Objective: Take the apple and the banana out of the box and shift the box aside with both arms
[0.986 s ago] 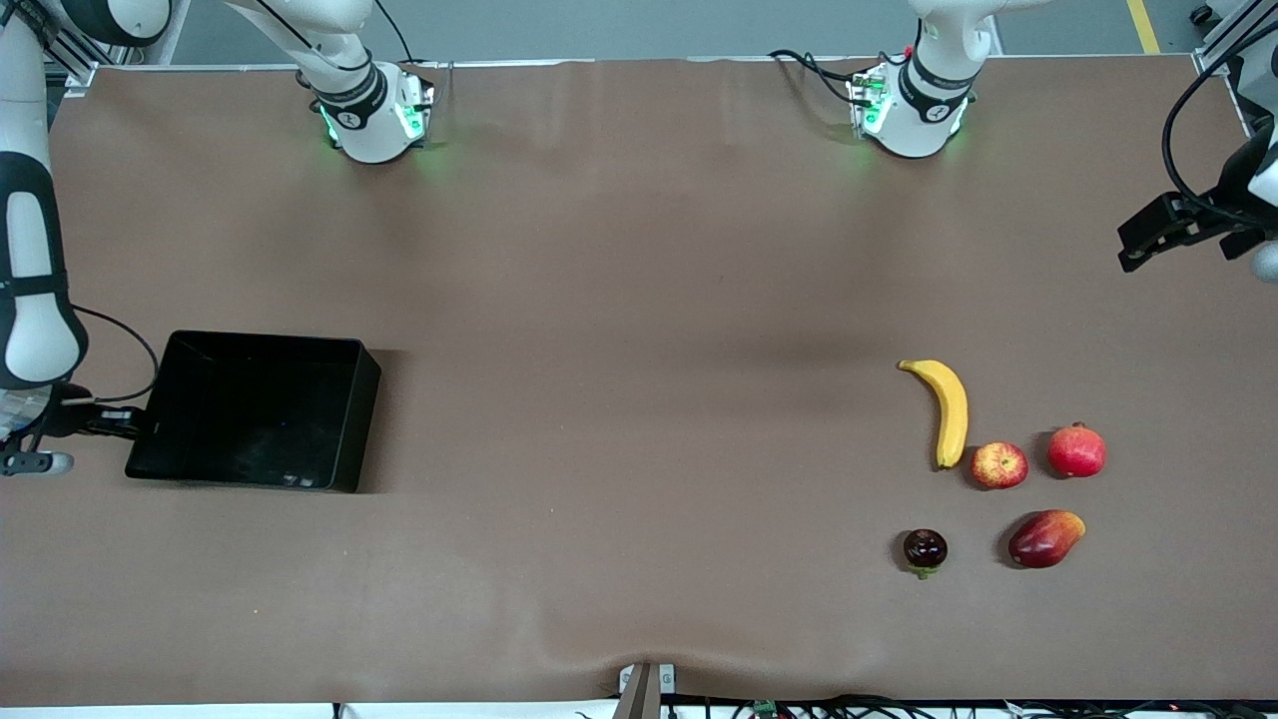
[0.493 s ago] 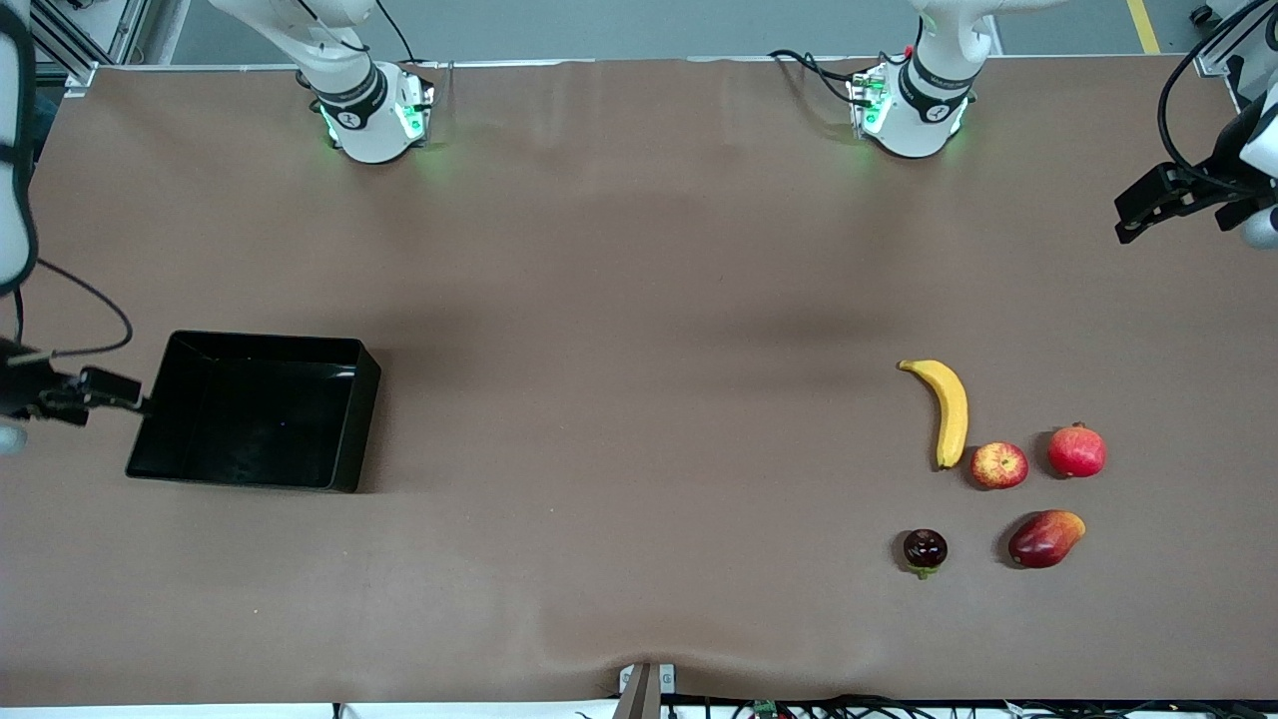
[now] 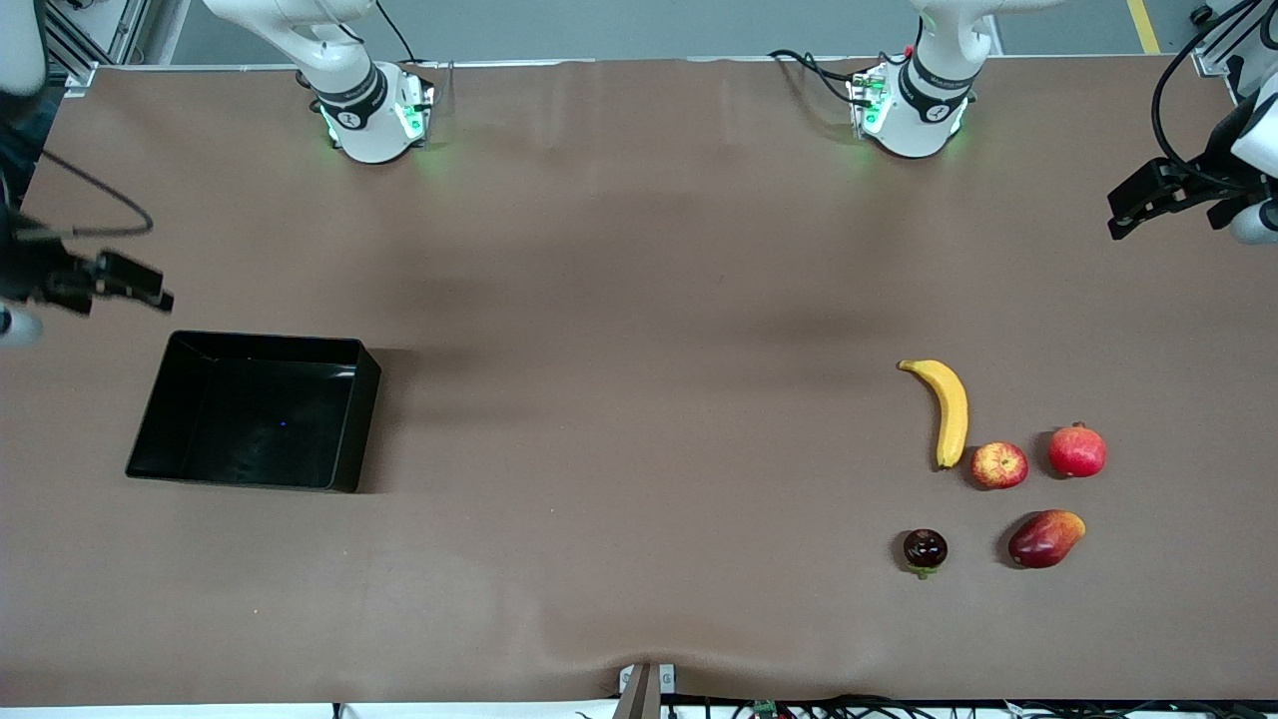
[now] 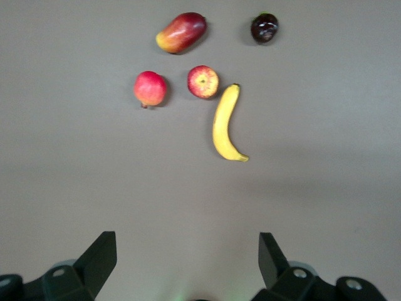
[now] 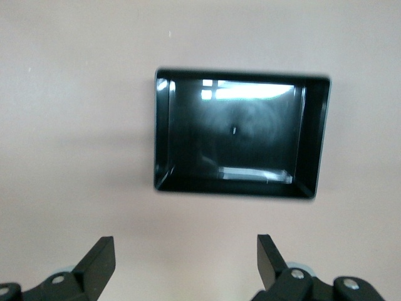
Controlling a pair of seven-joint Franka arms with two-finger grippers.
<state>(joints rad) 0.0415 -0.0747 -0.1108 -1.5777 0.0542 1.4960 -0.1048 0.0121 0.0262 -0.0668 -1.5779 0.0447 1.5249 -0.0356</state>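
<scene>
Two grippers are seen raised above the brown table (image 3: 619, 300), one at each edge of the front view. At the middle left edge of that frame, the right gripper (image 3: 150, 292) is held over bare table just above the box's top corner; in the right wrist view its fingers (image 5: 100, 263) are spread wide with nothing between them. At the upper right edge, the left gripper (image 3: 1123, 212) is held over bare table, well apart from the fruit; its fingers (image 4: 103, 254) are likewise parted wide and empty in the left wrist view.

In the lower left part of the front frame the black box (image 3: 150, 439) is set flat on the table, with nothing inside. In the lower right part five fruits are grouped. The banana (image 3: 950, 407) lies uppermost, its lower tip just beside the apple (image 3: 999, 465). The pomegranate (image 3: 1076, 451) is placed near the apple, toward the frame's right edge. Below these, the mango (image 3: 1044, 538) and a small dark round fruit (image 3: 925, 549) are laid apart from each other.
</scene>
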